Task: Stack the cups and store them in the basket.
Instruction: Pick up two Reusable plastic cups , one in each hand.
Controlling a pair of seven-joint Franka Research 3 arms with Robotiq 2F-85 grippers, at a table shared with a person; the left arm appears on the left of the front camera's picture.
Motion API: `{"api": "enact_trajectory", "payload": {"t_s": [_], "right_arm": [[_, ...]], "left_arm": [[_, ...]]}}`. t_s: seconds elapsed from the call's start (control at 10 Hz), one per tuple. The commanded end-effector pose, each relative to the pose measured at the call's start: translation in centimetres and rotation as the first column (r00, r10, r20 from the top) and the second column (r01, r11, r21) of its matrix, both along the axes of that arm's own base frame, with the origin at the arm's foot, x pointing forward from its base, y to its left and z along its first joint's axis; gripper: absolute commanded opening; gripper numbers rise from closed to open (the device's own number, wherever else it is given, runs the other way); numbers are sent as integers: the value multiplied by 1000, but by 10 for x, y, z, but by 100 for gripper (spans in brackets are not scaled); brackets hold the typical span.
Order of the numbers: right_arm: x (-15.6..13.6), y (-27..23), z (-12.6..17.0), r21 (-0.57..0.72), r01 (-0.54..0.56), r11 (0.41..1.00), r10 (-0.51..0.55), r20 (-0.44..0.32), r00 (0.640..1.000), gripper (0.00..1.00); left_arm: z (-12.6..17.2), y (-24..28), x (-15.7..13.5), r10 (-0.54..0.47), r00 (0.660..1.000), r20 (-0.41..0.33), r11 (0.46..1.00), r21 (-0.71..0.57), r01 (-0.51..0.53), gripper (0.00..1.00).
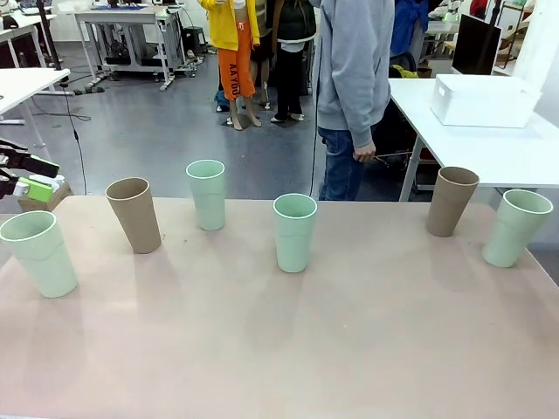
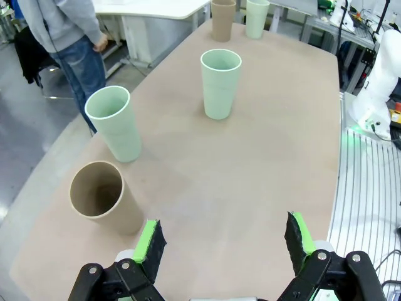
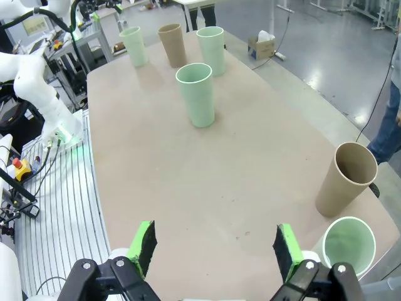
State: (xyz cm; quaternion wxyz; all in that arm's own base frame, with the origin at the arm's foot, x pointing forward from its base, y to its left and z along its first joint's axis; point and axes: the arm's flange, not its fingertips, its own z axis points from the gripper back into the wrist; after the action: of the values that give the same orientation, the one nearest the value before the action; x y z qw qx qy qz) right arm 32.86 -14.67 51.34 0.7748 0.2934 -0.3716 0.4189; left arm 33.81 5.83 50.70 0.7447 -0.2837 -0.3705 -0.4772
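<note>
Left gripper [image 2: 225, 241] and right gripper [image 3: 215, 248] face the table [image 1: 349, 349], jaws spread wide, empty. Six cups stand upright and separate in one row: four mint cups [image 1: 295, 232], two tan cups [image 1: 134, 214]. Basket [image 1: 483, 100] rests on the far white table [image 1: 524, 157], right of the person [image 1: 354, 70].

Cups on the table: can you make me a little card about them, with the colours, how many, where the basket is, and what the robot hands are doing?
Mint green cups: four, standing, apart
Brown cups: two, standing, apart
Stacked: none yet
Basket: white, far right, behind the row
Left gripper: open, holding nothing
Right gripper: open, holding nothing
Person: standing at the far side
</note>
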Motion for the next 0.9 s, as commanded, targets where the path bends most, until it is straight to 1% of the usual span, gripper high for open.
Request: {"api": "enact_trajectory", "payload": {"t_s": [0.0,0.8], "right_arm": [[2,-1,1,15,-13,1000,12,28,1000,100],[2,-1,1,15,-13,1000,12,28,1000,100]], "left_arm": [[1,0,1,-6,1000,10,1000,-10,6,100],[1,0,1,-6,1000,10,1000,-10,6,100]]}}
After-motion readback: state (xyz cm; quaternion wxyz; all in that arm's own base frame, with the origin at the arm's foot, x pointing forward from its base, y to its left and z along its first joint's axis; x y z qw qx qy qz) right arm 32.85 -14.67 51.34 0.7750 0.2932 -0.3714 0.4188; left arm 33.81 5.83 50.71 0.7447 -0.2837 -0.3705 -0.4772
